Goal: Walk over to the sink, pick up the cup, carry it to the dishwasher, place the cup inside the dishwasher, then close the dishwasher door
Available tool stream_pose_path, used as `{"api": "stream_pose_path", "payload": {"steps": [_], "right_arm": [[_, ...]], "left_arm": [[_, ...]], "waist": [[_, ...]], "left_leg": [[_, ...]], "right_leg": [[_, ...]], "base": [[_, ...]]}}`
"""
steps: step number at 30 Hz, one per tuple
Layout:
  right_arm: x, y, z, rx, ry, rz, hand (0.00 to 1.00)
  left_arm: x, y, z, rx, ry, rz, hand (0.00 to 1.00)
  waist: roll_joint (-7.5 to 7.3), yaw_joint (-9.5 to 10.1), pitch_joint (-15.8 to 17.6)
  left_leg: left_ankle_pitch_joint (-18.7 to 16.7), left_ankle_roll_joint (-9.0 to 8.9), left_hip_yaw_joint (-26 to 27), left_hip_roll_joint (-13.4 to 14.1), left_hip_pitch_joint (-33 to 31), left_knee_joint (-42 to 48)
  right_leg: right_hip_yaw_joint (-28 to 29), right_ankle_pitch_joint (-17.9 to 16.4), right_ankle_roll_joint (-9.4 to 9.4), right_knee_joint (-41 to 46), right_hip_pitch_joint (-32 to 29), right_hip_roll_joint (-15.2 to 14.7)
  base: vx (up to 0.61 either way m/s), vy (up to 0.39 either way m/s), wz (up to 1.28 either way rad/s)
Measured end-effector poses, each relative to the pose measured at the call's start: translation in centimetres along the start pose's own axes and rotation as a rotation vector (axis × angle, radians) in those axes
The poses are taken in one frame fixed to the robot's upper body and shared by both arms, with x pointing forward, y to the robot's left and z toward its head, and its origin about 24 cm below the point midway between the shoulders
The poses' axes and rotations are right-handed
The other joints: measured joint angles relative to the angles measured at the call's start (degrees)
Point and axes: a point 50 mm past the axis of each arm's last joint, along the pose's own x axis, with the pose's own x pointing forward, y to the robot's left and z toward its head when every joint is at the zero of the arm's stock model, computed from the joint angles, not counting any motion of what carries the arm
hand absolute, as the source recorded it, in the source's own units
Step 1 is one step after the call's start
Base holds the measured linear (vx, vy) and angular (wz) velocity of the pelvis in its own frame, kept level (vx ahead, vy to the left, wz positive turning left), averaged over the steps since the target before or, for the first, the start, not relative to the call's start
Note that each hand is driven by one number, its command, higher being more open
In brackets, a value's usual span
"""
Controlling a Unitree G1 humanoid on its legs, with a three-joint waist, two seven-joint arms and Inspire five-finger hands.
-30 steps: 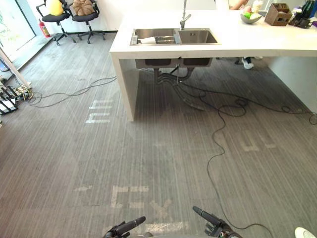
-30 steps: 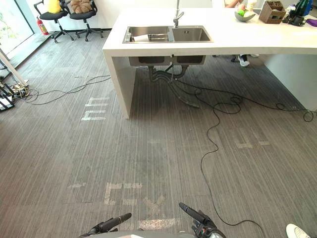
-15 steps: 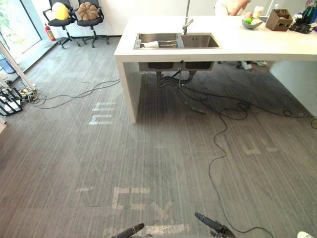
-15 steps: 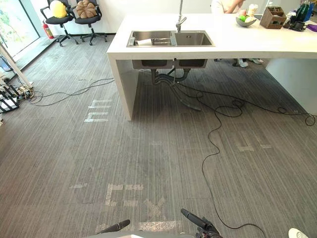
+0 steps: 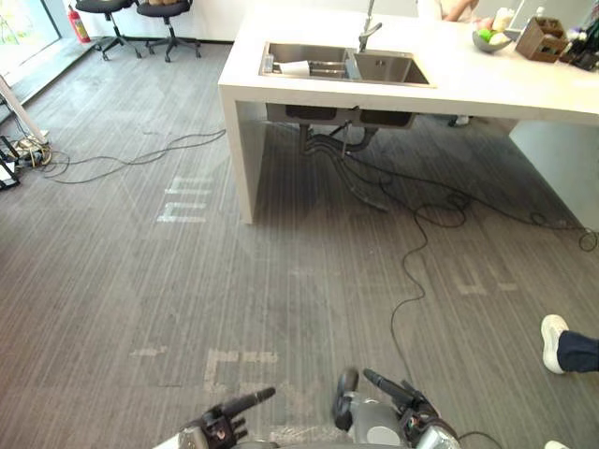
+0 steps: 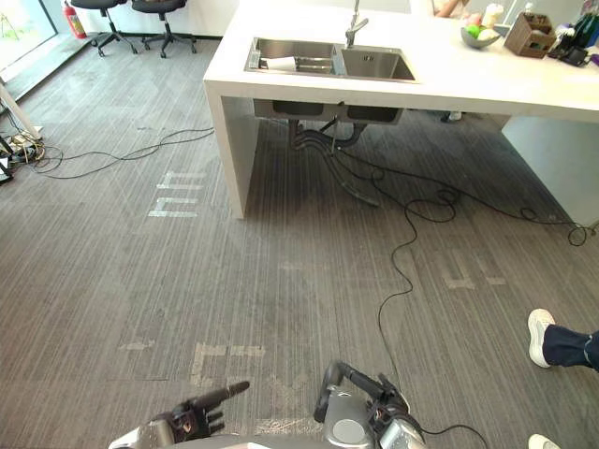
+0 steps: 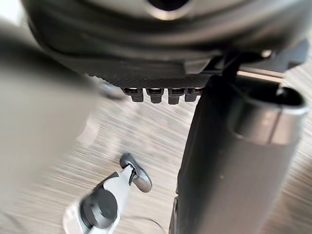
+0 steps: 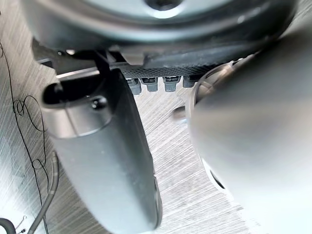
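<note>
Cup (image 5: pixel 296 67): in sink's (image 5: pixel 393 71) left basin, far off | left hand (image 5: pixel 226 426): relaxed, empty | right hand (image 5: pixel 397 397): relaxed, empty | person's shoe (image 5: pixel 552 340): on floor (image 5: pixel 281 281), right

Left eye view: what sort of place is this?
Probably an office or lab fitted with a demo kitchen: a white island counter holds a steel double sink, and wheeled office chairs stand by the far wall.

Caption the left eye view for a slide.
Grey floor before a white counter with sink, cup lying in its left basin; left hand and right hand low, open, empty.
</note>
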Motion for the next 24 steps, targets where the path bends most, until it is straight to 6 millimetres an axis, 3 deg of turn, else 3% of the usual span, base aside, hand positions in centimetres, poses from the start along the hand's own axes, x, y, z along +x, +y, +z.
{"api": "stream_pose_path", "payload": {"steps": [2, 3, 4, 5, 6, 7, 8, 9, 10, 12, 14, 17, 18, 20, 22, 24], "right_arm": [[-0.1, -0.2, -0.5, 0.002, 0.021, -0.005, 1.0], [-0.1, -0.4, -0.4, 0.001, 0.023, -0.01, 1.0], [-0.1, -1.1, -0.4, -0.002, 0.025, -0.024, 1.0], [-0.2, -1.6, -0.4, -0.004, 0.023, -0.036, 1.0], [-0.4, -2.7, -0.3, 0.001, 0.023, -0.065, 1.0], [-0.4, -3.0, -0.5, 0.005, 0.035, -0.076, 1.0], [-0.4, -3.4, -0.5, 0.001, 0.052, -0.094, 1.0], [-0.4, -4.0, -0.5, -0.01, 0.068, -0.107, 1.0], [-0.5, -4.5, -0.6, -0.032, 0.079, -0.106, 1.0], [-0.5, -4.6, -0.7, -0.057, 0.093, -0.097, 1.0], [-0.4, -4.6, -0.7, -0.081, 0.1, -0.093, 1.0], [0.1, -3.5, 0.0, -0.103, 0.099, -0.062, 1.0], [0.3, -3.0, 0.3, -0.113, 0.087, -0.044, 1.0], [0.3, -3.0, 0.6, -0.116, 0.077, -0.04, 1.0], [0.2, -3.6, 0.2, -0.113, 0.094, -0.059, 1.0], [-0.3, -5.0, -1.0, -0.081, 0.128, -0.103, 1.0]], "left_arm": [[-0.1, -0.1, -0.5, -0.028, 0.0, -0.013, 1.0], [0.0, -0.3, -0.9, -0.042, 0.005, -0.017, 1.0], [0.0, -0.6, -1.7, -0.033, 0.003, -0.029, 1.0], [0.0, -0.6, -2.1, -0.023, 0.006, -0.03, 1.0], [0.1, -0.6, -3.1, -0.004, 0.016, -0.021, 1.0], [0.1, -0.7, -2.9, 0.005, 0.006, -0.021, 1.0], [0.2, -1.1, -2.6, 0.019, -0.014, -0.024, 1.0], [0.3, -1.4, -2.5, 0.031, -0.035, -0.035, 1.0], [0.4, -1.8, -2.5, 0.027, -0.057, -0.056, 1.0], [0.5, -2.5, -2.3, 0.024, -0.092, -0.084, 1.0], [0.6, -3.5, -1.8, 0.017, -0.139, -0.115, 1.0], [0.1, -4.8, -1.2, 0.004, -0.226, -0.156, 1.0], [-0.2, -5.5, -0.8, 0.002, -0.278, -0.175, 1.0], [-0.8, -7.0, 0.4, 0.008, -0.359, -0.229, 1.0], [-1.8, -8.4, 2.1, 0.022, -0.453, -0.277, 1.0], [-2.9, -9.6, 3.9, 0.034, -0.542, -0.325, 1.0]], "waist": [[-0.36, 0.09, -0.3], [0.17, 0.22, -0.4], [2.78, -0.6, -1.1], [3.79, -0.86, -1.6], [5.6, -0.63, -3.1], [5.76, -0.43, -3.2], [6.45, -0.41, -3.6], [7.66, -0.18, -3.8], [8.44, -0.26, -4.0], [8.94, -0.71, -4.1], [8.66, -0.21, -3.9], [8.05, 1.83, -2.9], [7.8, 1.82, -2.6], [8.35, 1.84, -2.1], [9.12, 1.8, -1.6], [9.61, 1.79, -1.4]], "left_leg": [[-4.9, -1.21, 0.0, 0.5, 0.4, 3.6], [-7.2, -2.25, 0.4, 1.8, 0.4, 5.9], [-10.9, -3.88, -0.1, 5.7, -0.3, 9.7], [-12.4, -3.95, -0.2, 7.3, -0.3, 10.8], [-13.6, -3.82, -0.2, 9.5, -0.4, 14.5], [-13.6, -4.09, 0.4, 11.1, -2.2, 20.5], [-11.7, -5.9, 0.4, 14.0, -5.9, 30.8], [-6.5, -8.68, -0.3, 18.0, -10.1, 43.7], [-5.2, -10.94, -0.8, 20.8, -14.4, 54.8], [-5.6, -10.28, -0.6, 22.0, -20.3, 63.5], [-6.0, -9.66, -0.7, 20.2, -24.7, 60.3], [-5.8, -8.99, -0.8, 14.1, -25.4, 34.0], [-2.9, -8.52, -2.1, 11.4, -25.3, 19.1], [2.3, -9.42, -3.5, 9.8, -26.6, 5.6], [2.8, -9.84, -2.1, 11.0, -29.8, 5.5], [3.6, -8.8, 3.1, 11.6, -29.8, 7.1]], "right_leg": [[0.6, -0.1, -0.14, 0.1, 1.6, 0.0], [0.9, 3.0, -2.78, 0.7, 1.7, 1.0], [1.7, 4.5, -5.28, 5.1, 0.6, 3.7], [1.7, 4.6, -6.32, 6.9, 0.1, 4.7], [0.6, 2.9, -9.81, 10.2, -0.4, 6.5], [0.4, 1.4, -12.04, 11.7, -0.1, 6.8], [0.0, -0.4, -12.63, 12.1, 1.2, 7.8], [0.0, -2.2, -12.58, 11.2, 4.4, 9.6], [0.2, -3.5, -12.73, 10.2, 7.2, 10.8], [0.4, -4.7, -12.67, 8.2, 11.6, 11.3], [1.5, -4.8, -12.07, 5.3, 15.2, 11.3], [5.8, -4.4, -10.96, 1.3, 18.9, 10.3], [7.1, -4.8, -10.55, 0.1, 19.7, 9.4], [7.7, -5.7, -10.44, -1.7, 21.3, 8.8], [6.8, -6.7, -8.78, -2.7, 23.6, 8.7], [5.1, -9.3, -5.41, -2.5, 28.1, 8.3]], "base": [[0.34, -0.18, -0.17], [0.5, -0.267, -0.04], [0.58, -0.292, 0.09], [0.52, -0.252, 0.23], [0.48, -0.214, 0.11], [0.49, -0.244, 0.03], [0.6, -0.287, -0.06], [0.66, -0.299, -0.13], [0.53, -0.192, -0.11], [0.57, -0.13, -0.01], [0.42, -0.069, -0.24], [0.32, 0.025, -0.75], [0.21, 0.074, -0.38], [0.29, 0.131, -0.13], [0.31, 0.192, 0.19], [0.39, 0.267, 0.4]]}}
